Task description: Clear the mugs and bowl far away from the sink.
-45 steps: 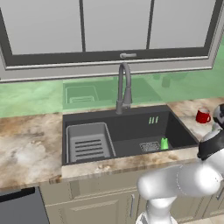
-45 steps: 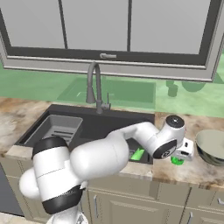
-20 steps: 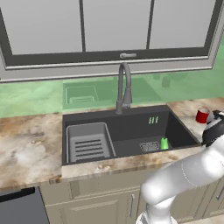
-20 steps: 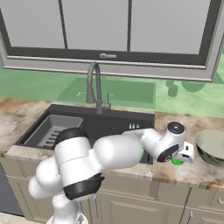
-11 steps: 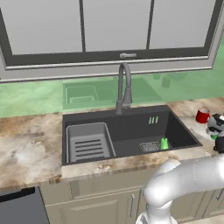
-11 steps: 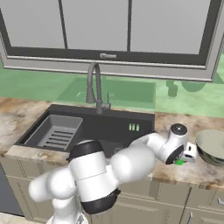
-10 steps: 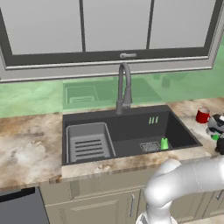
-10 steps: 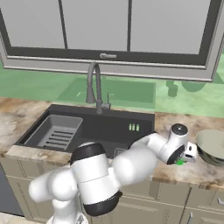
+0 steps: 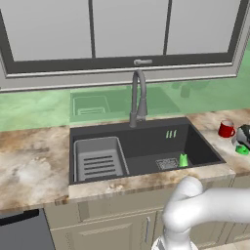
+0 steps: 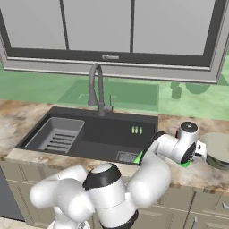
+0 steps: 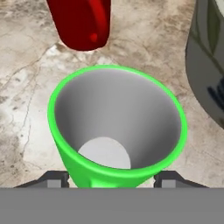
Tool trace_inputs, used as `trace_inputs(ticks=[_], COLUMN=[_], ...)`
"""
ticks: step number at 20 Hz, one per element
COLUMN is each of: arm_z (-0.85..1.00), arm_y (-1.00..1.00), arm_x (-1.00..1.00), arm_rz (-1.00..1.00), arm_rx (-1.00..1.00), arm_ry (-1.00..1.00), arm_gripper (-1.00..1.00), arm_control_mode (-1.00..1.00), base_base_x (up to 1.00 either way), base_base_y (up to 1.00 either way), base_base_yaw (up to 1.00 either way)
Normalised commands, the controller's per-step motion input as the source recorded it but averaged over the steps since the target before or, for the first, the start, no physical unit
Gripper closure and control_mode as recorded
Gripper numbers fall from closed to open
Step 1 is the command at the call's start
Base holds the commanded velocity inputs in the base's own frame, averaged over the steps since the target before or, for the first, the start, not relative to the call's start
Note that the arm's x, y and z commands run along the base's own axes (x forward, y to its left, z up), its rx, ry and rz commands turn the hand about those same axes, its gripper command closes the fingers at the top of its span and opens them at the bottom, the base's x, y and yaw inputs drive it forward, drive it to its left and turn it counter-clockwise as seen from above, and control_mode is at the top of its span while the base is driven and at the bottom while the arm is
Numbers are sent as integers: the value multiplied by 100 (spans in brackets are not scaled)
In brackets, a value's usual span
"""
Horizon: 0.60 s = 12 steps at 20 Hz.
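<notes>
Closest to me in the hand view, the green mug (image 11: pixel 116 131) sits low between the two fingertips (image 11: pixel 54 178) of the gripper (image 11: pixel 111 180). The jaws straddle its base, one on each side; whether they already pinch it I cannot tell. Compared with a second ago, the arm has reached further right along the counter (image 10: pixel 188 176) and the hand is down around the mug, so I judge the grab is either under way or already made, but nothing is cleared yet. Just past the green mug stands the red mug (image 9: pixel 226 129), apart from it. To the side is the bowl (image 10: pixel 217 150), grey outside, near the hand. Farther left lies the sink (image 9: pixel 141 146) with its rack insert (image 9: pixel 99 158) and faucet (image 9: pixel 138 97).
</notes>
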Motion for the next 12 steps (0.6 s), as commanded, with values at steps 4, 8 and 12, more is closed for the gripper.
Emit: trace_inputs(ticks=[4,8,12], arm_z=[-14,-32,-60], arm_y=[0,14,46], arm_x=[0,-24,-53], arm_rz=[0,0,0], arm_rx=[0,0,0], arm_ry=[0,0,0], arm_gripper=[100,100,100], arm_control_mode=[-100,-100,-100], base_base_x=[0,0,0], base_base_y=[0,0,0], base_base_yaw=[0,0,0])
